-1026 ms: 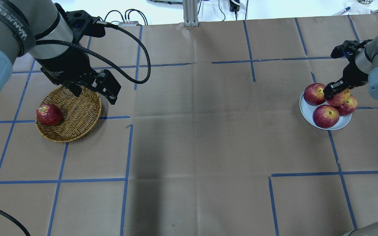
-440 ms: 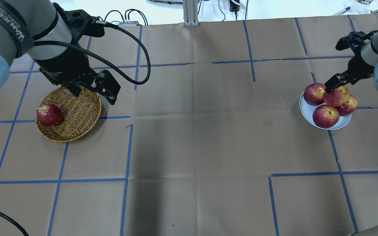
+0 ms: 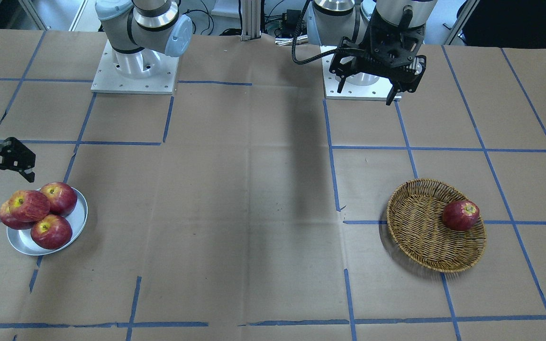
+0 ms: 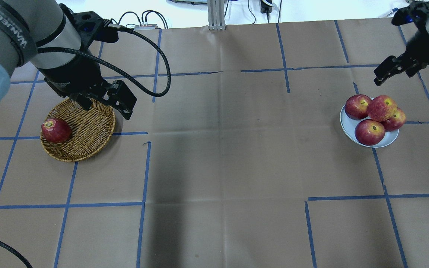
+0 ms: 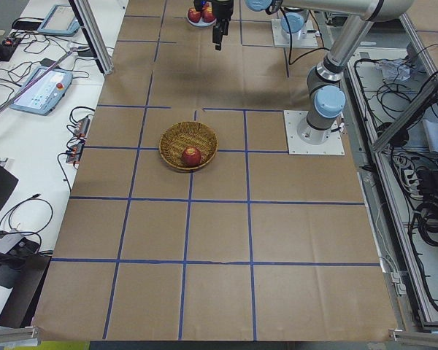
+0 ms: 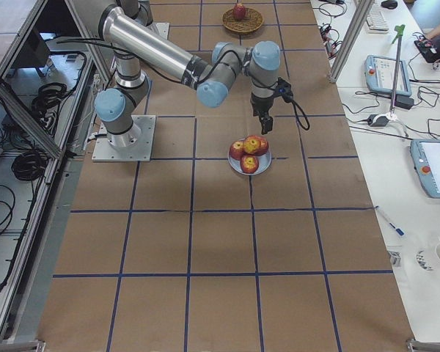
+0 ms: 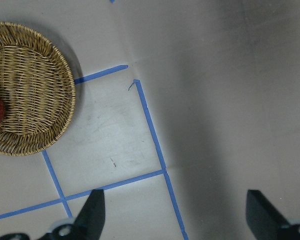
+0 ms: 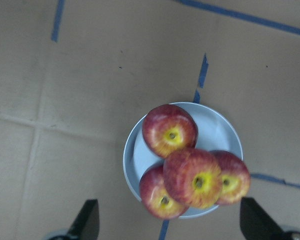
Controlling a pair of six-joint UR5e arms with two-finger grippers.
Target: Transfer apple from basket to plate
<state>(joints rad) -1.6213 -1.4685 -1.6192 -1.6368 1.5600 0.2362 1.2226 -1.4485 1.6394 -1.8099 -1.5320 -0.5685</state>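
The pinkish-red streaked apple [image 4: 382, 108] with a yellow stem patch rests on top of three other apples on the silver plate [image 4: 345, 125] at the right. It also shows in the right wrist view [image 8: 192, 177] and the front view [image 3: 29, 205]. My right gripper [image 4: 397, 70] is open and empty, raised above and just beyond the plate. The wicker basket [image 4: 88, 126] at the left holds one darker red apple [image 4: 55, 130]. My left gripper [image 4: 106, 108] is open and empty, hovering over bare table to the right of the basket.
Brown paper with blue tape lines covers the table [image 4: 222, 156]. A black cable [image 4: 162, 67] loops from the left wrist. The arm bases [image 3: 133, 71] stand at the robot's side of the table.
My right gripper has let go of the streaked apple on top of the pile and risen up and away from the plate. The left arm has barely moved.
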